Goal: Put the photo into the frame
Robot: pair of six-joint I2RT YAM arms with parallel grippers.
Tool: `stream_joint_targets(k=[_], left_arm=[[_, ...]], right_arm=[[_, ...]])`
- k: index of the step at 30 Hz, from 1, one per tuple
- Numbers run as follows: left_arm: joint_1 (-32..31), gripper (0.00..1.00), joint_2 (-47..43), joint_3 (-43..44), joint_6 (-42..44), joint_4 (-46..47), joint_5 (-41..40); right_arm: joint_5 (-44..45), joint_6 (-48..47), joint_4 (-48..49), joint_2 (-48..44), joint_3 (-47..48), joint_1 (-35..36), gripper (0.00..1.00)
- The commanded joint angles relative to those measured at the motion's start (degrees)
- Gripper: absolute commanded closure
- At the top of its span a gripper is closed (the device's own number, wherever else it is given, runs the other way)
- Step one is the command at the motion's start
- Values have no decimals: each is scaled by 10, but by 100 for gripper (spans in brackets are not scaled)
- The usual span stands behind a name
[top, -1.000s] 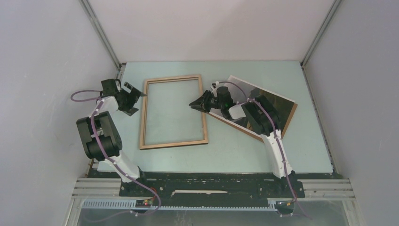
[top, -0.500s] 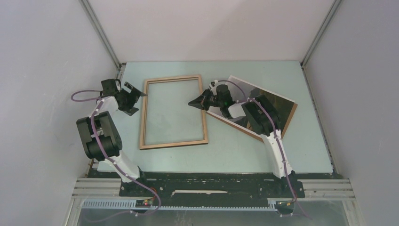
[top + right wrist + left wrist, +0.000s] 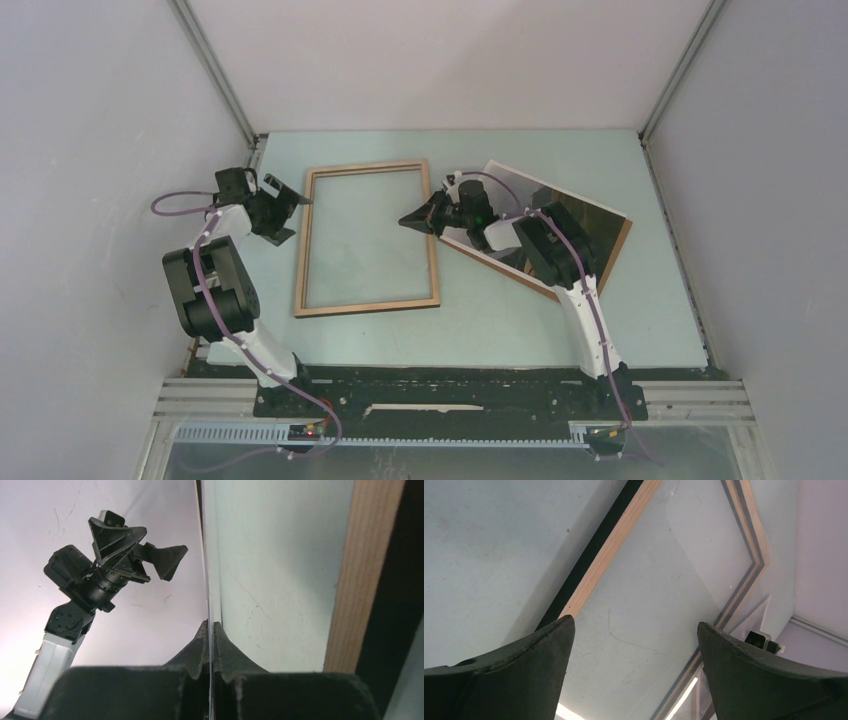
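Bench (image 3: pixel 660 300): one.
Frame (image 3: pixel 304 242): one, laid tan face up, left of centre; opening it is judged the step in hand.
Clear pane (image 3: pixel 649 605): one, in the frame.
Photo (image 3: pixel 600 232): one, laid at the right under the right arm; judged to be fetched next.
Right end effector (image 3: pixel 210 624): clamped on the pane's edge.
Left end effector (image 3: pixel 635 625): apart, empty.

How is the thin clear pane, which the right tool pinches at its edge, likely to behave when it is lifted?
Seen edge-on in the right tool, the clear pane looks very thin for its area, so it probably bends or sags. I cannot tell whether it is glass or plastic, so treat it as breakable. Its glossy surface may slip in so small a pinch.
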Motion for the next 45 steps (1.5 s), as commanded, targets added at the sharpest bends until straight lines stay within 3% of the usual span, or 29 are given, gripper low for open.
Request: stream_joint_targets(k=[1,9,34,45], left_arm=[[2,0,0,-11,-9,14,11],[3,0,10,-9,-10,14,9],[3,0,26,-4,-11,12,8],[3,0,22,-6,-10,12,8]], right_arm=[[-49,40,50,5,31,-5,100],[-60,89,105,15,34,-10,100],[-49,54,120,40,48,2,100],[-23,-16,46,13,50,16,100]])
